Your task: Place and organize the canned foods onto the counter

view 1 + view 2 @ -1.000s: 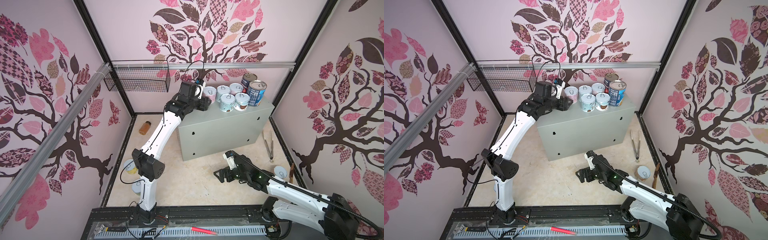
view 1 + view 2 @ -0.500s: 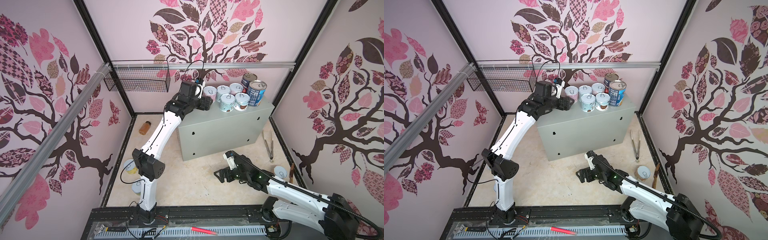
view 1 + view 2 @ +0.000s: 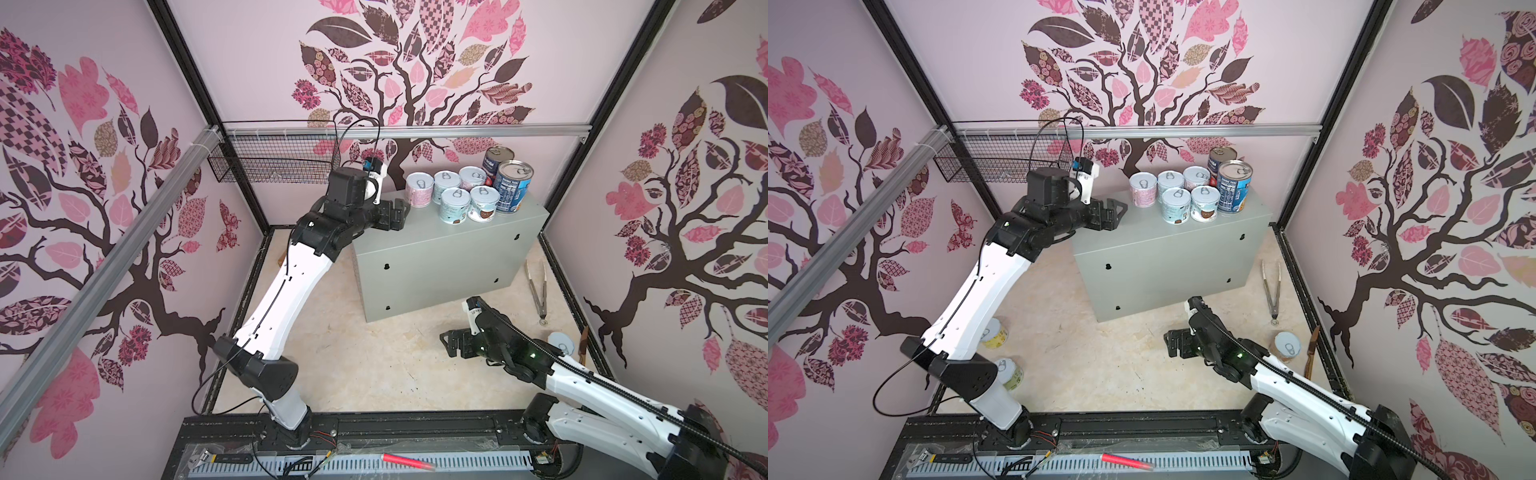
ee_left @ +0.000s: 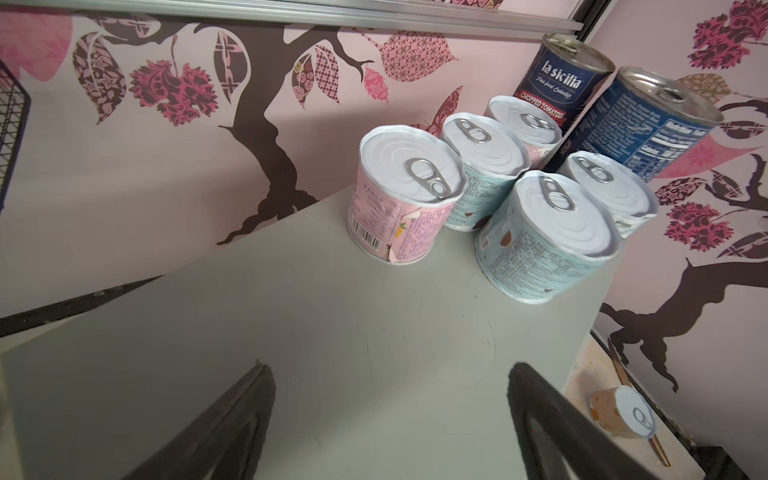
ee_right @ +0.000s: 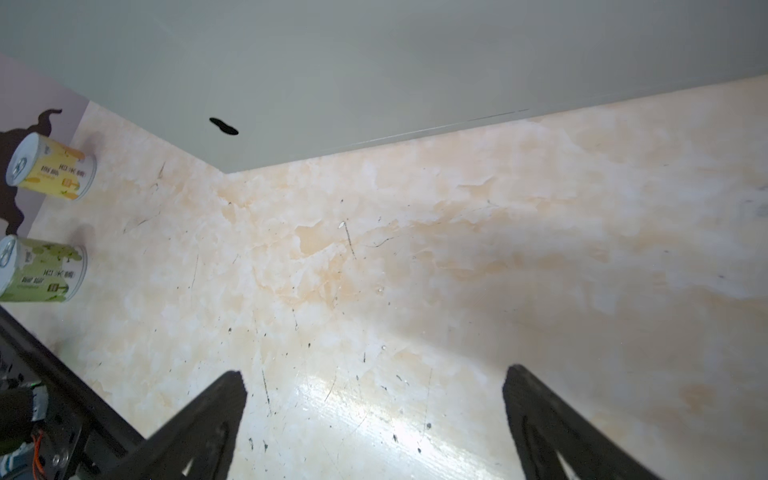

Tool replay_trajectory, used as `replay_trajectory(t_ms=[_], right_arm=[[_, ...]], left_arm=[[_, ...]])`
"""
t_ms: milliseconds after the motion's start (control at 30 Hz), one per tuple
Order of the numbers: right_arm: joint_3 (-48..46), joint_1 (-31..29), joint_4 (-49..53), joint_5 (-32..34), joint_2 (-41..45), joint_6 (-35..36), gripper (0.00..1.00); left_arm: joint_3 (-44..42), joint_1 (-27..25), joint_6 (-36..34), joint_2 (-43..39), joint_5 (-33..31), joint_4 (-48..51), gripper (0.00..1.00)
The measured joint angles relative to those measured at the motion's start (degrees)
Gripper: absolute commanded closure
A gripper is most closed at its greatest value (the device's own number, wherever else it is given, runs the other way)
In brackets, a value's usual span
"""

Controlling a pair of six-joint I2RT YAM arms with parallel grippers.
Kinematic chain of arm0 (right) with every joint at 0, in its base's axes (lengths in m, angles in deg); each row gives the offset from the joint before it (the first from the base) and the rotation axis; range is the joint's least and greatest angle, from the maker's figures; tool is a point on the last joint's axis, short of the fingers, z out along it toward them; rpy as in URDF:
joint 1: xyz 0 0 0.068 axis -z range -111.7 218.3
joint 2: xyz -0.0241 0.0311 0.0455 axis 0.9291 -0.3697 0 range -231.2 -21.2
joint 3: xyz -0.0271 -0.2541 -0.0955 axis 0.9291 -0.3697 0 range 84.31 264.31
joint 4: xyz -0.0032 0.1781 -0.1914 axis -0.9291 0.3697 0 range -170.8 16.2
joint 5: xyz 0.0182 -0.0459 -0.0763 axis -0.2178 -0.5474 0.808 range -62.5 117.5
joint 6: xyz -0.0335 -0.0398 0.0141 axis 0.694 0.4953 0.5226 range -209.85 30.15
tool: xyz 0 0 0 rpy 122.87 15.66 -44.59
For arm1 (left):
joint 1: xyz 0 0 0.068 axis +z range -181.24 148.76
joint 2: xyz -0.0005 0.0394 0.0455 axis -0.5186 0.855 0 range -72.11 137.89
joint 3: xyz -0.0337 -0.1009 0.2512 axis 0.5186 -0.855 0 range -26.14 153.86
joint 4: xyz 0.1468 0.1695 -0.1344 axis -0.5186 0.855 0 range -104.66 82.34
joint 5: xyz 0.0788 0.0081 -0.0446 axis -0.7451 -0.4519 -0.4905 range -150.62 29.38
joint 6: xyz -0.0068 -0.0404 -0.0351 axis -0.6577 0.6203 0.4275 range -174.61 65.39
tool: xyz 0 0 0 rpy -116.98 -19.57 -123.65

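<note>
On the grey counter [image 3: 419, 232] several short white-lidded cans stand in a cluster, the pink can [image 3: 419, 189] [image 4: 405, 195] nearest my left gripper. Behind them are the blue tall can [image 3: 511, 185] and the tomato can [image 4: 557, 79]. My left gripper [image 3: 401, 212] [image 4: 388, 370] hovers open over the counter's bare top, short of the pink can, with nothing between its fingers. Above the floor my right gripper [image 3: 446, 343] [image 5: 374, 374] is open and empty. Loose cans stand on the floor: yellow [image 3: 994, 334] [image 5: 50, 168], green [image 3: 1011, 372] [image 5: 39, 270] and orange [image 3: 561, 343] [image 4: 621, 411].
A black wire basket [image 3: 270, 166] hangs on the back left wall. Metal tongs [image 3: 536, 286] lie on the floor right of the counter, and a wooden-handled tool [image 3: 584, 345] leans by the right wall. A red pen [image 3: 405, 459] rests on the front rail.
My left gripper's jaws have spread wider beside the pink can, which stands free on the counter. The left arm has moved back and up and the right arm has shifted slightly.
</note>
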Motion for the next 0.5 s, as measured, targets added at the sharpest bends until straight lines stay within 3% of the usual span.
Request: replay_trajectory(t_ms=[300, 500], right_arm=[[5.18, 0.02, 12.85, 17.35, -0.13, -10.6, 0.0], [6.51, 1.84, 17.66, 22.6, -1.57, -15.47, 0.0]], left_arm=[[-19.45, -0.66, 3.63, -14.08, -2.1, -1.14, 0.04], [-27.67, -0.85, 4.92, -23.61, -5.79, 0.76, 0.02]])
